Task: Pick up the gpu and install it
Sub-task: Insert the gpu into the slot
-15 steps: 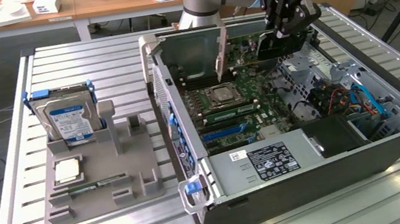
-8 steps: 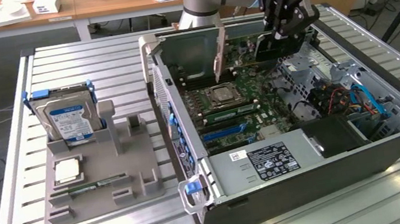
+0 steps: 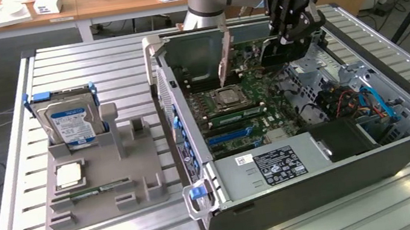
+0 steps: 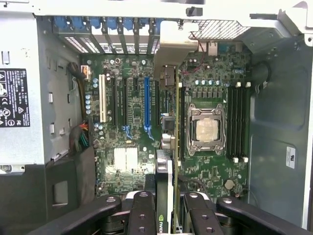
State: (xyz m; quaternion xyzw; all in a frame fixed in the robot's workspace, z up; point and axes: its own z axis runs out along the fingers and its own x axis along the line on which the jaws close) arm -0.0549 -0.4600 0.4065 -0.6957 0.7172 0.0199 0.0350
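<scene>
The gpu [image 3: 269,55] — thin dark card, grey metal end bracket — stands on edge in the upper middle of the exterior view, inside the open case [image 3: 323,195]. Wrist view: seen edge-on [image 4: 169,186], bracket at the far end.

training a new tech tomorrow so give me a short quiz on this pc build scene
1. True or false: the hard drive stands upright in the grey holder, outside the case.
2. What are the fingers closed on? A) gpu B) hard drive C) screwdriver
3. Fill in: the board's socket beside the gpu holds a ___.
Key: 1 true; 2 A; 3 cpu.
</scene>
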